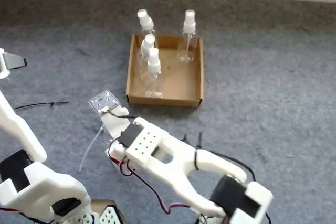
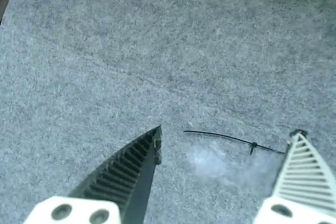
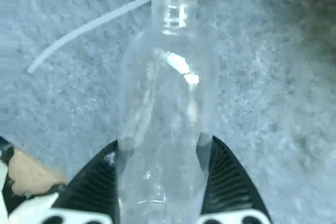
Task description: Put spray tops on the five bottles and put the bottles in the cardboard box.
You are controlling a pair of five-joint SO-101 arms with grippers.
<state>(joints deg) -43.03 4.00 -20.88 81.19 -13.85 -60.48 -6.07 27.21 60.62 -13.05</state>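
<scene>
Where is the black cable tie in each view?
High view: black cable tie on the grey carpet, left of the cardboard box.
Left wrist view: just ahead of the open left tool.
Right wrist view: faces the bottle in the right tool.
Shared landmark: grey carpet.

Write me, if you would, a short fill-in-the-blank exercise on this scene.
1. The right gripper holds a bottle whose neck has no ____ on it.
2. ____ topped bottles stand in the box.
3. The left gripper, its jaws ____, hangs over a black cable tie.

Missing words: top; four; open.
</scene>
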